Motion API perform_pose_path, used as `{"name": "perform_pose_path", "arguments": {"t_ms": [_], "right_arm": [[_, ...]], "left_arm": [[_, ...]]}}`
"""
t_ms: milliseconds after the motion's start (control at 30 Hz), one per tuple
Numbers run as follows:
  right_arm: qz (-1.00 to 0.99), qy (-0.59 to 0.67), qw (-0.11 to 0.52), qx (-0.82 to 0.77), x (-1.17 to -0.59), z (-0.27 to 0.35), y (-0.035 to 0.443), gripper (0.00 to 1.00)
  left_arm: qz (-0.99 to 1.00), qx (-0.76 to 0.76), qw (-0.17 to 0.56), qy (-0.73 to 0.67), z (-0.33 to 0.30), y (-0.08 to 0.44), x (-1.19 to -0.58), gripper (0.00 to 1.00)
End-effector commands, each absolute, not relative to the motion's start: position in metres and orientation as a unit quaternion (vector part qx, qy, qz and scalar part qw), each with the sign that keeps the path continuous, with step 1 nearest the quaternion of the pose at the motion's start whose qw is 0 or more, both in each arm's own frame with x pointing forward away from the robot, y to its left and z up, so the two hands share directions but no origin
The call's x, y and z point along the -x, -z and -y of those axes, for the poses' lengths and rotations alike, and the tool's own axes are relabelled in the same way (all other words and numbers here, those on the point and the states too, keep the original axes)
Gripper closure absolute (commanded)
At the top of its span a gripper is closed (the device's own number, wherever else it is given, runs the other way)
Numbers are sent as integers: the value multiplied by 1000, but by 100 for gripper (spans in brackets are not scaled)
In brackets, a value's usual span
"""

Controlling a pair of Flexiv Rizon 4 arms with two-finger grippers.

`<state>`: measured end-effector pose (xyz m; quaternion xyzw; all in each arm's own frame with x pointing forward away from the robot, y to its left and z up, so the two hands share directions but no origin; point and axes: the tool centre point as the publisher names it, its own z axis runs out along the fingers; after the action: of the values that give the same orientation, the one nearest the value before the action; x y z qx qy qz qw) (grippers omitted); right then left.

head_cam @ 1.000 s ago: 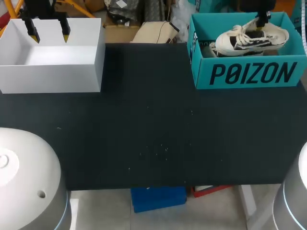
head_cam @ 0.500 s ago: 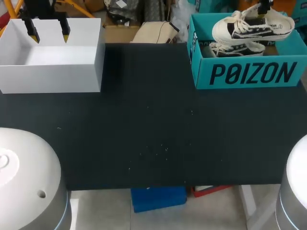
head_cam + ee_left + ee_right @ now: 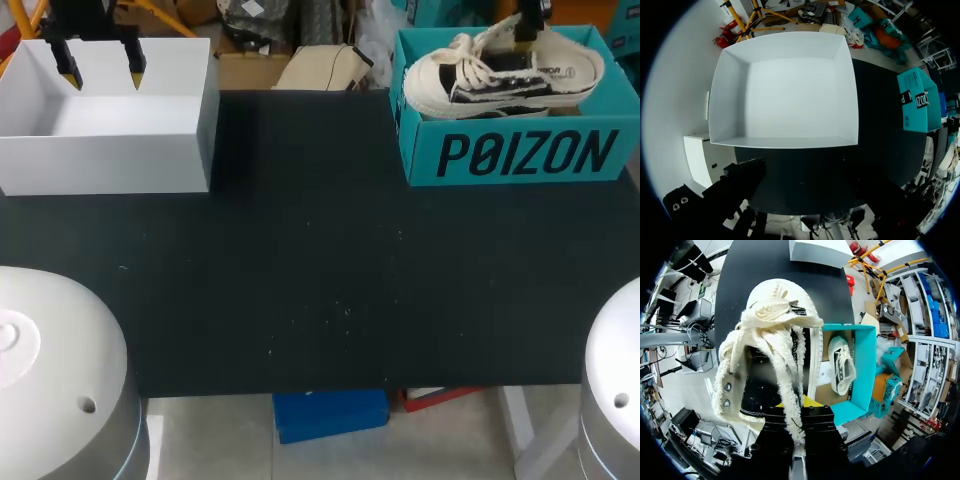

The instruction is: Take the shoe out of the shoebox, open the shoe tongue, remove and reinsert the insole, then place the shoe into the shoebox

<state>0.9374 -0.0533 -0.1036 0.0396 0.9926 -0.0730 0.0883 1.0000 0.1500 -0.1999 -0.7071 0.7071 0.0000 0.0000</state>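
A cream-and-black canvas shoe [image 3: 500, 75] hangs over the teal shoebox [image 3: 520, 155] at the table's back right, its toe pointing left past the box's left wall. My right gripper [image 3: 527, 25] is shut on the shoe's upper from above. In the right wrist view the shoe [image 3: 770, 355] hangs from that gripper [image 3: 799, 407], cream laces trailing over its fingers. A second shoe [image 3: 842, 365] lies in the shoebox [image 3: 862, 370] beneath. My left gripper [image 3: 102, 72] is open, holding nothing, over the white box [image 3: 110, 155] at the back left.
The black table [image 3: 320, 260] stretches between the two boxes and toward the front edge. In the left wrist view the white box [image 3: 785, 95] is empty, and the teal shoebox [image 3: 917, 100] sits far off to one side.
My right gripper has lifted the shoe out of the shoebox and carried it to the left, so its toe now overhangs the left wall. The left arm has not moved.
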Motion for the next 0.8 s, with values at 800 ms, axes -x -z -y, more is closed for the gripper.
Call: {"name": "perform_pose_path", "arguments": {"t_ms": [800], "right_arm": [[-996,43,76,-13,-781,-159,259,100]], "left_arm": [[-707,707,0,0,-150,200,-1000,0]]}}
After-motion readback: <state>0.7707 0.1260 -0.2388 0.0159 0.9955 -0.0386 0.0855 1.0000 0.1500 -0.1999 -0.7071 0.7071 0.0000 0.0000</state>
